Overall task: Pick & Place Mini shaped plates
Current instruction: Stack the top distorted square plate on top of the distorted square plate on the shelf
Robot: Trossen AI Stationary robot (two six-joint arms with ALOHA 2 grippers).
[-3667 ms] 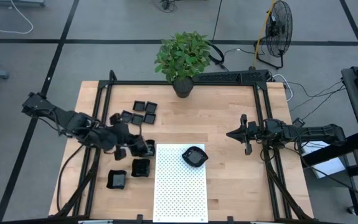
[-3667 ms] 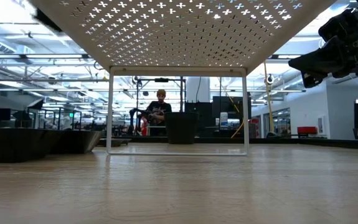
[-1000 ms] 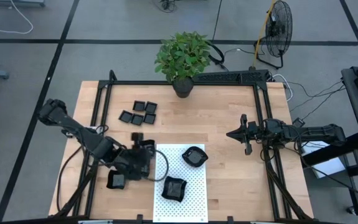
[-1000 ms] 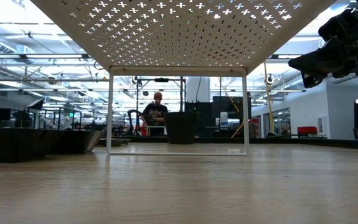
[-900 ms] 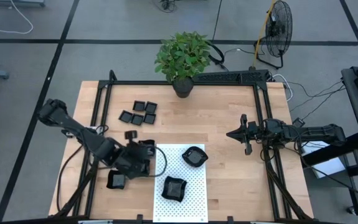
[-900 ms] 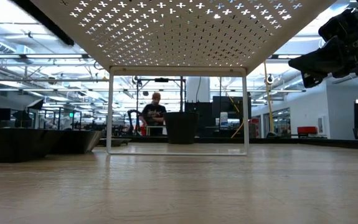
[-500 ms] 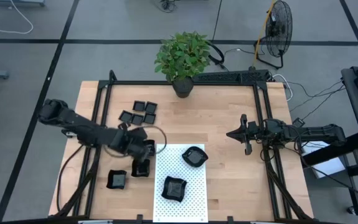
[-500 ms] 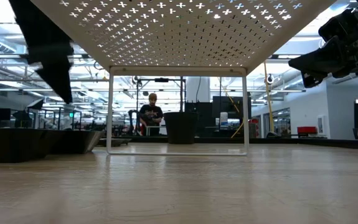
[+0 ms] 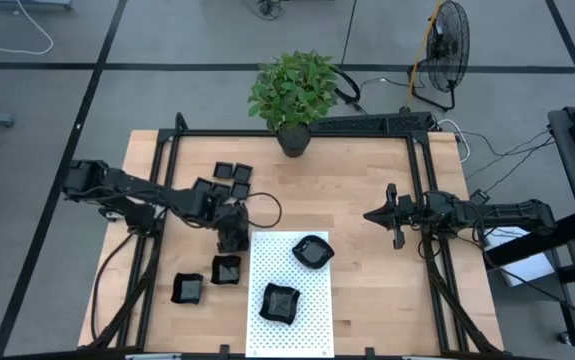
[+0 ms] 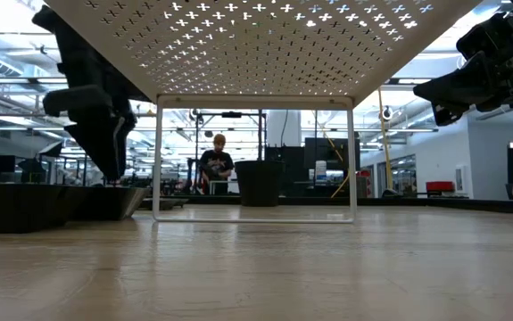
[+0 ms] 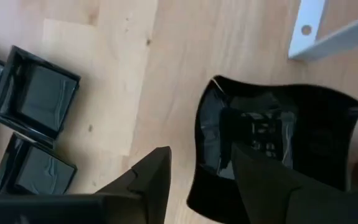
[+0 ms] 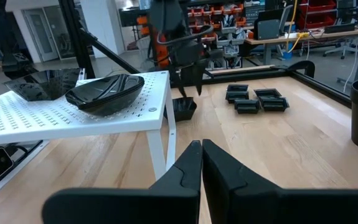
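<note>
Several mini shaped plates show as small glossy black dishes. A group (image 9: 222, 182) lies far left, two (image 9: 189, 288) (image 9: 225, 270) near left. Two more (image 9: 312, 250) (image 9: 280, 303) rest on the raised white dotted mat (image 9: 302, 335). Another irregular plate (image 11: 291, 137) sits on the wood beside the mat's leg. My left gripper (image 9: 233, 238) hangs open over it, pointing steeply down, one finger (image 11: 157, 171) outside its rim and one (image 11: 253, 168) over its hollow; from the side (image 12: 190, 84) a small gap shows. My right gripper (image 9: 372, 215) waits shut at the right.
A potted plant (image 9: 293, 135) stands at the far edge. Black frame rails (image 9: 167, 200) run along the table's sides. The mat's white leg (image 11: 328, 37) stands close to the plate under my left gripper. A person (image 10: 213, 165) stands far off in the room.
My left gripper has swung from the near-left plates beside the mat and come down over the plate by the mat's far-left corner, tipping more steeply downward. One more plate now rests on the mat; the others have stayed where they were.
</note>
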